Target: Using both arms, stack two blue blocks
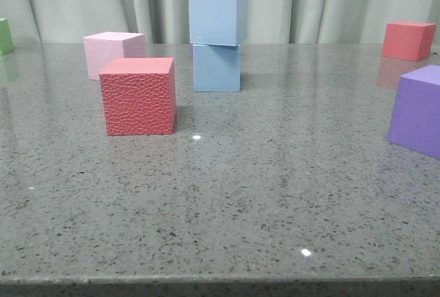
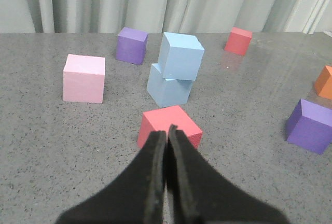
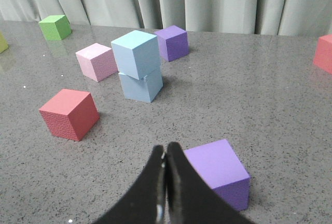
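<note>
Two pale blue blocks stand stacked at the middle back of the table. The upper blue block (image 1: 218, 16) sits on the lower blue block (image 1: 216, 67), a little turned and offset. The stack also shows in the left wrist view (image 2: 180, 56) and in the right wrist view (image 3: 135, 53). My left gripper (image 2: 167, 130) is shut and empty, well short of the stack, just in front of a red cube (image 2: 169, 126). My right gripper (image 3: 166, 149) is shut and empty, beside a purple cube (image 3: 218, 172). Neither gripper shows in the front view.
A red textured cube (image 1: 138, 95) and a pink cube (image 1: 113, 53) stand left of the stack. A purple cube (image 1: 418, 109) and a red cube (image 1: 408, 40) are at the right, a green cube (image 1: 5, 35) at far left. Another purple cube (image 2: 131, 44) lies behind the stack, an orange one (image 2: 325, 81) at right.
</note>
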`<action>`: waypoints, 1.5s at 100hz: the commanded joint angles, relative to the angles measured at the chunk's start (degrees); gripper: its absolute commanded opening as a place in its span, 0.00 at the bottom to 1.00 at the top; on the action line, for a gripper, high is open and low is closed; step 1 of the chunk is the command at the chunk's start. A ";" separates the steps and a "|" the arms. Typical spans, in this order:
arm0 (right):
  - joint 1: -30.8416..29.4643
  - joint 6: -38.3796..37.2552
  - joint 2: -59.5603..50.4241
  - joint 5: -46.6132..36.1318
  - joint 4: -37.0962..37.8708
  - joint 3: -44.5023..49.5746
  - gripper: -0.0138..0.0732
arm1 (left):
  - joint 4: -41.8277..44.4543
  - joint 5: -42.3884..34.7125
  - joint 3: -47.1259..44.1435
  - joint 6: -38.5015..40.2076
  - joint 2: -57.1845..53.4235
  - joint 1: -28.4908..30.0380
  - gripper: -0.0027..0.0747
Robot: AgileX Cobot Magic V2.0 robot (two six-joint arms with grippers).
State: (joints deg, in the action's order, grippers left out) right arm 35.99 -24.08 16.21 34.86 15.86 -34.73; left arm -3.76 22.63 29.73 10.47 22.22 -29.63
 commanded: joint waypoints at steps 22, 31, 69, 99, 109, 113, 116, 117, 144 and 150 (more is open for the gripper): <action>-0.15 0.44 -0.70 -10.12 2.15 1.02 0.08 | 0.04 -4.80 -1.06 -0.07 -3.64 -0.36 0.01; -0.15 0.44 -0.70 -10.07 2.15 1.02 0.08 | 0.04 -4.80 -1.16 -0.07 -3.64 -0.36 0.01; -0.15 0.44 -0.70 -10.01 2.15 1.02 0.08 | 0.04 -4.80 -1.16 -0.07 -3.64 -0.36 0.01; -0.15 0.44 -0.70 -10.01 2.15 1.02 0.08 | 4.83 -9.02 -2.08 -0.07 -3.83 0.24 0.01; -0.15 0.44 -0.70 -10.01 2.15 1.02 0.08 | 4.83 -16.59 -4.23 -0.17 -4.56 2.65 0.01; -0.15 0.44 -0.70 -10.01 2.15 1.02 0.08 | 4.93 -18.41 -5.24 -0.28 -5.07 3.79 0.01; -0.15 0.44 -0.70 -10.01 2.15 1.02 0.08 | 4.93 -19.32 -6.30 -0.53 -5.79 5.01 0.01; -0.15 0.44 -0.70 -10.01 2.15 1.02 0.08 | 4.93 -19.42 -6.50 -0.51 -6.10 5.52 0.01; -0.15 0.44 -0.70 -10.01 2.15 1.02 0.08 | 4.93 -19.28 -12.87 -3.89 -12.03 15.21 0.01; -0.15 0.44 -0.70 -10.01 2.15 1.02 0.08 | 5.09 -19.28 -13.87 -5.49 -13.25 17.73 0.01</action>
State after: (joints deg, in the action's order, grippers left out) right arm 35.99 -24.08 14.95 29.70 16.55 -32.37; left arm 1.11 8.16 15.54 6.92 9.91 -15.21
